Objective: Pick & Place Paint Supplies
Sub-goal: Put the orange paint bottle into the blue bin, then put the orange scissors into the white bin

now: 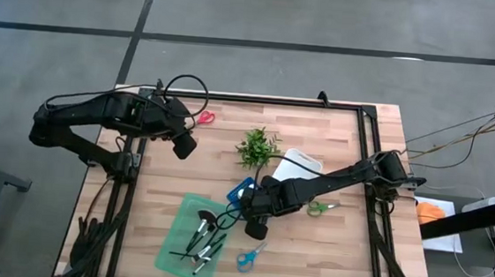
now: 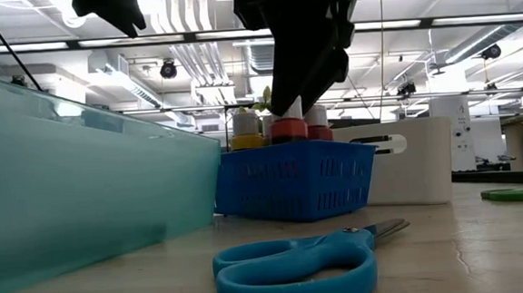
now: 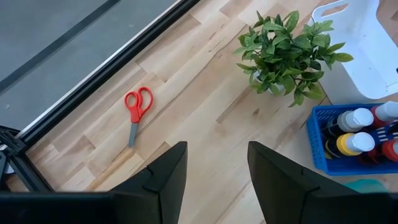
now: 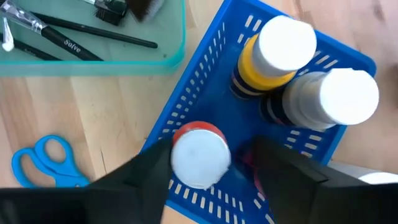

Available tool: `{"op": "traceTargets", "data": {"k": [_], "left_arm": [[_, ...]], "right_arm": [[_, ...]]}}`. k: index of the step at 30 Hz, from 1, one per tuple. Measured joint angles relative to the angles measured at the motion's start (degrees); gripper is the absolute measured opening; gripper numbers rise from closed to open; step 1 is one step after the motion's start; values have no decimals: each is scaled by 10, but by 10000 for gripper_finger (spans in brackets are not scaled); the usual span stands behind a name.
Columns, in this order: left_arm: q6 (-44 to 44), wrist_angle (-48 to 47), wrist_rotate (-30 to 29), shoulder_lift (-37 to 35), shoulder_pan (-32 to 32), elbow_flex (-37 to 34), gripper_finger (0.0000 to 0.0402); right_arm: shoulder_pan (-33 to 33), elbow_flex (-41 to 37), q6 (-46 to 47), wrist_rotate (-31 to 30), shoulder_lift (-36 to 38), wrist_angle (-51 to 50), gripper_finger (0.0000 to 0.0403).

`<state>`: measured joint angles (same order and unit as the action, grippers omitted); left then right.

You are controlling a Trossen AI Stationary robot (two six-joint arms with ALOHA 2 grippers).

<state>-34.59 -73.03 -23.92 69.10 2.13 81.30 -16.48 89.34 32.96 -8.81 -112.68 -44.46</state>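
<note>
A blue basket [image 1: 241,191] [image 4: 205,74] at mid-table holds small paint bottles: a yellow one [image 4: 281,53], a white one [image 4: 339,93] and a red one with a white cap [image 4: 199,155]. All three stand upright on the basket floor. My right gripper [image 1: 254,219] [image 4: 208,171] hangs open over the basket, pointing steeply down, with one finger on each side of the red bottle's cap. My left gripper [image 1: 185,144] [image 3: 217,168] waits open above the table's far left part. Dark-handled brushes [image 1: 204,241] lie in a green tray [image 1: 178,235]. My right gripper comes from above at the red bottle's white cap [image 4: 180,163]. A gap shows between the cap and one finger [image 4: 280,174]. The other finger's [image 4: 146,180] edge meets the cap's outline, and I cannot tell whether it touches. The bottle stands upright in the basket.
Blue scissors [image 1: 251,256] lie near the front edge, green scissors [image 1: 317,208] right of the basket, and red scissors [image 1: 206,117] [image 3: 137,109] at the far left. A leafy plant [image 1: 257,148] and a white bin [image 1: 298,165] stand behind the basket.
</note>
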Motion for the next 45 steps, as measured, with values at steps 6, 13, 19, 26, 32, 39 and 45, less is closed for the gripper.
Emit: {"op": "traceTargets", "data": {"k": [6, 13, 19, 26, 32, 39, 45], "left_arm": [[0, 0, 0, 0, 0, 0, 174], [0, 0, 0, 0, 0, 0, 174], [11, 0, 0, 0, 0, 0, 174], [17, 0, 0, 0, 0, -1, 174], [-9, 25, 0, 1, 1, -26, 174], [1, 78, 90, 83, 66, -11, 174], [28, 35, 248, 196, 222, 41, 175]], "right_arm": [[0, 0, 3, -2, 7, 3, 255], [0, 12, 7, -21, 29, 5, 259], [0, 18, 13, -50, 76, 8, 260], [-1, 17, 46, -95, 155, 1, 260], [-1, 16, 73, -124, 220, -2, 260], [-1, 16, 72, -142, 272, 0, 260], [0, 15, 60, -154, 303, -3, 260]]}}
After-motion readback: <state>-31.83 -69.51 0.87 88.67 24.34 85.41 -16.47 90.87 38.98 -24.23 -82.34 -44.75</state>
